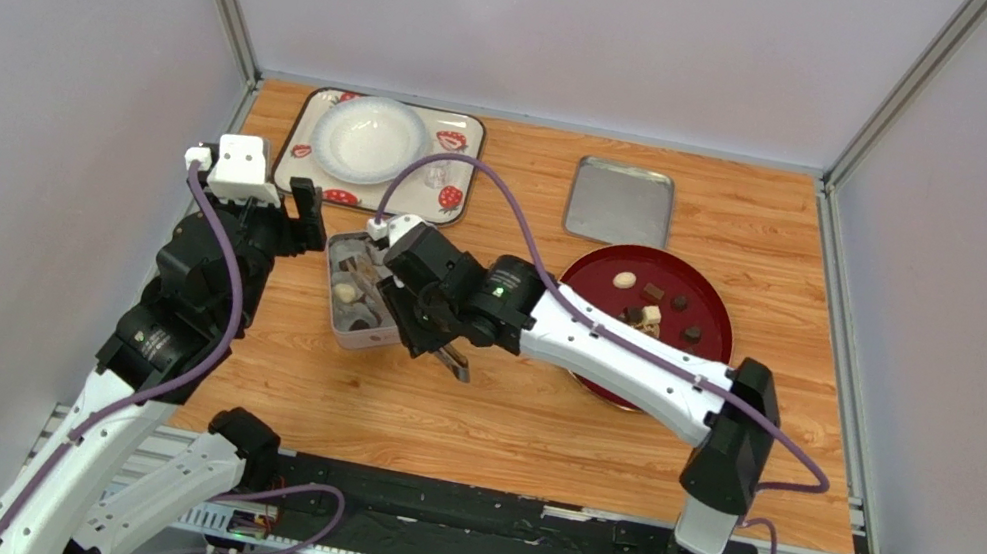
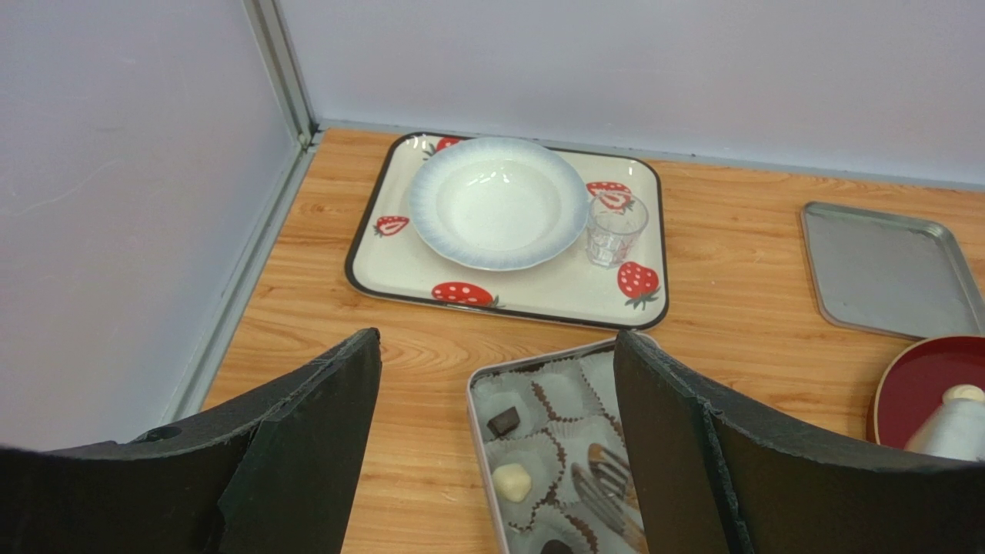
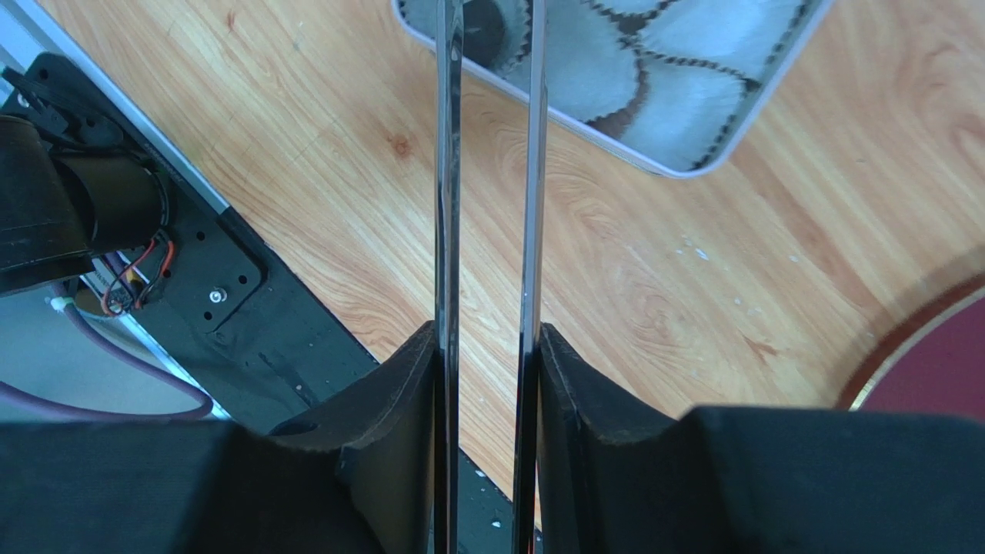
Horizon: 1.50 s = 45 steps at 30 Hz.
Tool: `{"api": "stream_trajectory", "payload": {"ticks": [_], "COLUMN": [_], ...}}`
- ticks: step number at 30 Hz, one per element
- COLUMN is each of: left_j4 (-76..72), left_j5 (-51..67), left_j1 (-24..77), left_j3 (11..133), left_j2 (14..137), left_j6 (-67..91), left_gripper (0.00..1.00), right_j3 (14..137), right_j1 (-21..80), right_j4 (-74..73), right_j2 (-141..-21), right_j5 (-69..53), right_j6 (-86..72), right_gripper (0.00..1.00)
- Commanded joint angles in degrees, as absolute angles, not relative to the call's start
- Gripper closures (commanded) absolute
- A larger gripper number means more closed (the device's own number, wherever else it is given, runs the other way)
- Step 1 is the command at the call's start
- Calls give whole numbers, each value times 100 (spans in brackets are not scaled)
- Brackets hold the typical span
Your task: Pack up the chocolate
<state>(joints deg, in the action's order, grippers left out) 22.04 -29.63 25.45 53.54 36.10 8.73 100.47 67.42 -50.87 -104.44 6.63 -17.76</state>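
- Nearest the bases: slim metal tongs clamped between the right fingers, tips reaching over the tin.
- Just beyond, beside that tin: left fingers spread wide, gripping nothing.
- In the tin's paper cups: a few pieces of chocolate; more waiting on the red plate, farther right on the worktop.
- Probably light, smooth, easily marked; best pinched gently across flat sides.

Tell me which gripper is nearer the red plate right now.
Right. The right gripper, holding tongs over the tin, is left of the red plate; the left gripper hovers beyond the tin, farther left.
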Motion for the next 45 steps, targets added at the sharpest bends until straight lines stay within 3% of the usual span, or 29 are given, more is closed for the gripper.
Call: {"api": "stream_trajectory", "payload": {"ticks": [1,13,24,36,45], "left_j4": [2109,2101,1969,1530,590], "left_j5": [-2962,-2900,-2900,-2856,-3454], "left_j1": [2514,2514,2522,2522,2514], "left_j3": [5370,5361,5265,5352,5502], "left_j2": [3603,3612,3647,3542,3717], "left_j6": [879,888,826,1037,914], "left_gripper": [18,18,18,18,18], "right_j3": [9599,7587,6241,5915,5608], "right_j1": [6671,6074,4949,4263,4166], "right_j4": [-5150,-5765,-6494,-7233,-7155], "right_j2": [-9802,-8210,-6839,-6258,-6222], "right_j5": [1247,1740,1320,1116,976], "right_j6": [-1985,-2794,-3410,-3586,-4174], "right_gripper": [66,66,66,64,62]}}
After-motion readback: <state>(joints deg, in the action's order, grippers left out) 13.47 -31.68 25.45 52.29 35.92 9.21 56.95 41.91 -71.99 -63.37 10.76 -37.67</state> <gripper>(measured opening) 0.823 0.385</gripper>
